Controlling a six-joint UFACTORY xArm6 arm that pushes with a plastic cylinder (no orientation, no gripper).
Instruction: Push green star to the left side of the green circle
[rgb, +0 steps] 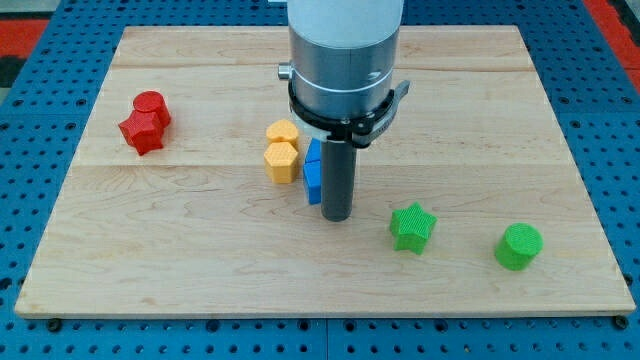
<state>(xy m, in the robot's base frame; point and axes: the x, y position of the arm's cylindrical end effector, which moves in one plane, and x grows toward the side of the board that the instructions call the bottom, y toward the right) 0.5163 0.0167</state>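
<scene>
The green star (412, 227) lies on the wooden board (200, 250) at the lower right. The green circle (519, 246) lies to its right, a gap apart. My tip (336, 217) rests on the board to the left of the green star, with a gap between them. It stands right beside the blue block (313, 171), touching or nearly touching its right side.
Two yellow blocks (282, 150) sit just left of the blue block. A red circle (152, 106) and a red star (141, 132) sit together at the upper left. The arm's grey body (343, 60) hangs over the board's top middle.
</scene>
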